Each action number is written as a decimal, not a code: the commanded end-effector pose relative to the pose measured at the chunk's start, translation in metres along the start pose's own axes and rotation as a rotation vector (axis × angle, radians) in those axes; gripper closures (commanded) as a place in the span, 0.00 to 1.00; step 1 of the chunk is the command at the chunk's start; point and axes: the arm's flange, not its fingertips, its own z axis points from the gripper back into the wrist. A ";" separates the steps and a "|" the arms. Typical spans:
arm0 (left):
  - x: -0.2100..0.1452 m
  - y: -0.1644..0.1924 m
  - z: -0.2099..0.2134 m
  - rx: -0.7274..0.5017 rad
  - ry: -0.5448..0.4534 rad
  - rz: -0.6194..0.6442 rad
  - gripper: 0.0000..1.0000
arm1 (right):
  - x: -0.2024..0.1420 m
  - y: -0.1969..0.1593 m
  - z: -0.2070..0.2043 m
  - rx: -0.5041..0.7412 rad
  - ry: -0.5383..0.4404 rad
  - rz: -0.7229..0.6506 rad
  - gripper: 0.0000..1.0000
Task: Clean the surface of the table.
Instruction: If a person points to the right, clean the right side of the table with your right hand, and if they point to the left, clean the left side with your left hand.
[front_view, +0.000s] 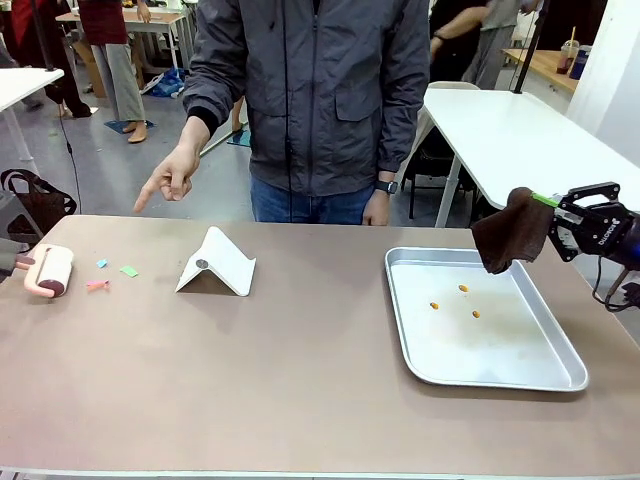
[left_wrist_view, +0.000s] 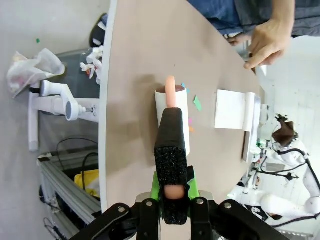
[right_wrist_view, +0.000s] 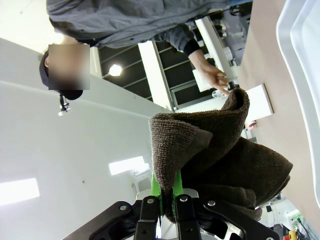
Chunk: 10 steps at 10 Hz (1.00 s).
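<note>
The right gripper (front_view: 552, 215) is clamped on a fold of a dark brown cloth (front_view: 512, 232), its green pads pinching the fabric, and it holds the cloth in the air over the far right corner of a shiny metal tray (front_view: 399, 312). The rest of the cloth hangs bunched below the fingers. Three small orange bits (front_view: 463, 288) lie apart from one another on the tray's floor. The tray sits on the right half of the table (front_view: 300, 370), whose brownish top spans the front view from side to side. The left gripper (left_wrist_view: 174, 192) is closed tight on the black foam grip of a lint roller (left_wrist_view: 171, 107), which has a pink handle. The roller's drum is low at the table's left edge, but whether it presses on the top cannot be told. Just right of the drum lie three paper scraps, one blue (front_view: 101, 263), one green (front_view: 129, 271) and one pink (front_view: 97, 284). Farther right, near the table's middle, a white folded stand (front_view: 217, 263) rests like a small tent. At the far side stands a person in a grey jacket, one hand (front_view: 170, 178) pointing a finger down toward the scraps. The person's other hand (front_view: 377, 207) hangs at the far edge with a watch on its wrist.
</note>
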 end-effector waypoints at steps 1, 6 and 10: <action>-0.011 -0.009 -0.013 0.037 -0.022 -0.022 0.78 | -0.002 0.002 0.000 0.005 0.014 0.004 1.00; -0.003 -0.011 -0.045 0.090 0.033 -0.003 0.78 | -0.002 0.002 0.000 0.005 0.014 0.004 1.00; 0.004 -0.014 -0.076 0.121 0.096 0.007 0.78 | -0.002 0.002 0.000 0.005 0.014 0.004 1.00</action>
